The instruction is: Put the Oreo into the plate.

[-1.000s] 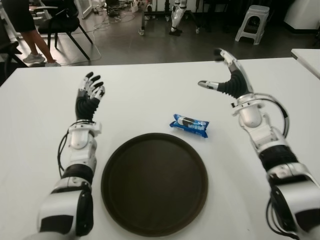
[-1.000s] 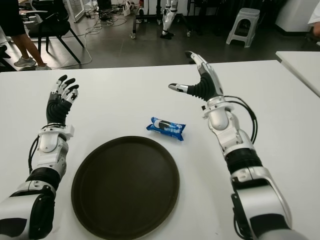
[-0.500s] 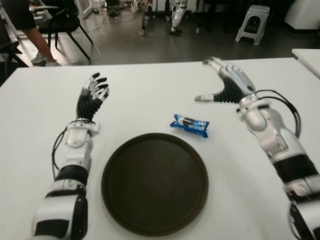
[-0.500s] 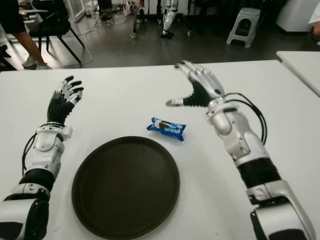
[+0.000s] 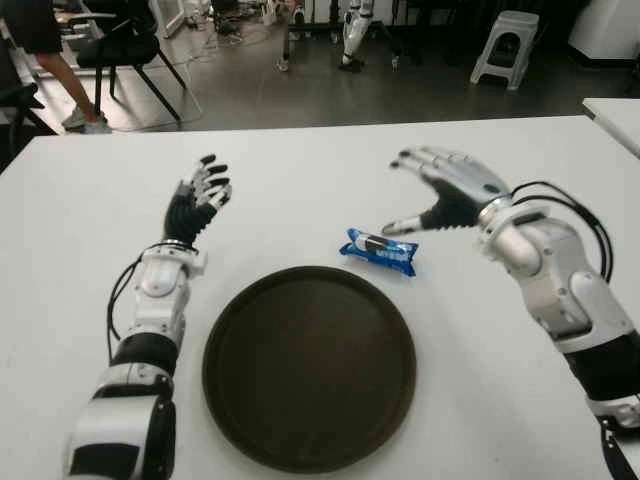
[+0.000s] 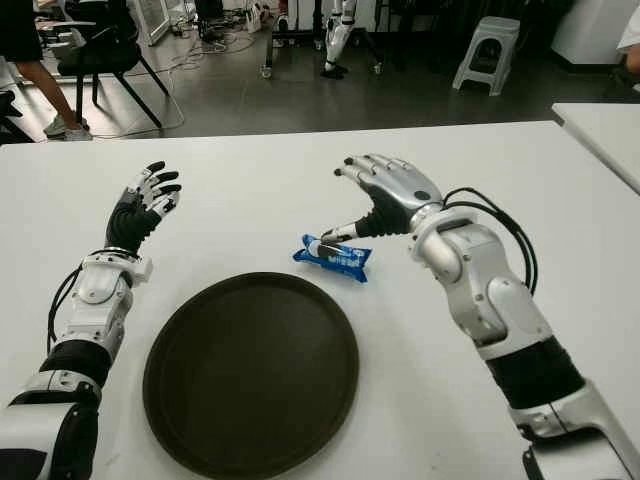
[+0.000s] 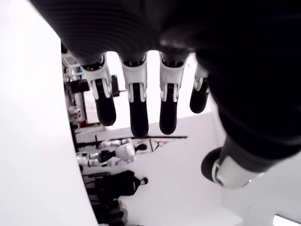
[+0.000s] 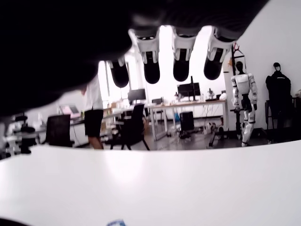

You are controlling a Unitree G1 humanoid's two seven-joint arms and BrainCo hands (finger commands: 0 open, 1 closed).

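A blue Oreo pack (image 5: 378,251) lies on the white table (image 5: 300,205), just beyond the far right rim of the dark round plate (image 5: 309,366). The plate holds nothing. My right hand (image 5: 432,192) hovers palm down over the pack's right end, fingers spread and open. Its thumb tip (image 6: 326,238) is at the pack's top edge; contact cannot be told. The right wrist view shows straight fingers (image 8: 152,66) and a sliver of the blue pack (image 8: 115,222). My left hand (image 5: 200,193) shows left of the plate, raised, fingers (image 7: 137,106) spread.
A second white table (image 5: 615,115) sits at the far right. Beyond the table's far edge are a person's legs (image 5: 75,85) and a chair (image 5: 125,45) at the left, a grey stool (image 5: 505,45) and robot legs (image 5: 355,35).
My right hand has turned palm down and come down and left, from well beyond the pack to right over its right end. My left hand has drifted slightly right.
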